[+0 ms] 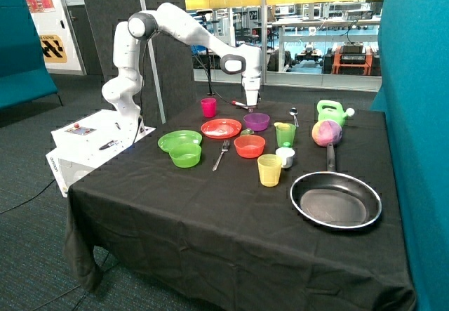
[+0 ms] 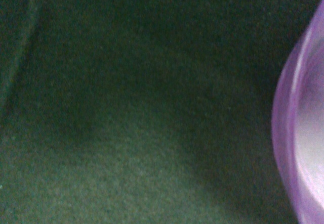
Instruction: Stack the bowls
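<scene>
Three bowls stand apart on the black tablecloth, none stacked. The purple bowl (image 1: pixel 257 121) is at the back, the orange-red bowl (image 1: pixel 250 145) is in front of it, and the lime green bowl (image 1: pixel 185 155) sits by the green plate. My gripper (image 1: pixel 250 106) hangs low over the cloth just behind the purple bowl's far rim. In the wrist view the purple bowl's rim (image 2: pixel 304 133) shows at the edge, with bare cloth beside it.
A red plate (image 1: pixel 221 128), a green plate (image 1: pixel 179 140), a fork (image 1: pixel 222 154) and a pink cup (image 1: pixel 208 107) lie near the bowls. A green cup (image 1: pixel 285 134), a yellow cup (image 1: pixel 269 169), a colourful ball (image 1: pixel 327 133) and a black pan (image 1: pixel 336 199) stand on the other side.
</scene>
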Action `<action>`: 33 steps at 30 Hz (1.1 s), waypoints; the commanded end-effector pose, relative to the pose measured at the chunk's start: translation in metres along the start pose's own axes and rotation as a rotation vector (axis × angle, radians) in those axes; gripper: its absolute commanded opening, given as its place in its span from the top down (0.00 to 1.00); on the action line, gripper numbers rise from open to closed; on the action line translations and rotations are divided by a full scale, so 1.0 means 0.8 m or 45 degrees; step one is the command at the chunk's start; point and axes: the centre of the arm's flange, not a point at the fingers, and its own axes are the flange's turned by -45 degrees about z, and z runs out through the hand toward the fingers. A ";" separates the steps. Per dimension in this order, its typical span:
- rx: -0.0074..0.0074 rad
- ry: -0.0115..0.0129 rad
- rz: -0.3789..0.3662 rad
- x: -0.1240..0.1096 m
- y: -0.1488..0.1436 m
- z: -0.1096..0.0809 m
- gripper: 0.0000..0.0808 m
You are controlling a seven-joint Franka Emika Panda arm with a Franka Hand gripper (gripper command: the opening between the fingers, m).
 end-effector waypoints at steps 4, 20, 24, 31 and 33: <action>-0.0019 0.0016 0.016 0.011 -0.004 0.013 0.62; -0.0019 0.0016 0.034 0.022 0.005 0.027 0.62; -0.0019 0.0016 0.049 0.021 0.007 0.033 0.63; -0.0019 0.0016 0.048 0.021 0.005 0.039 0.63; -0.0019 0.0016 0.045 0.022 0.005 0.040 0.63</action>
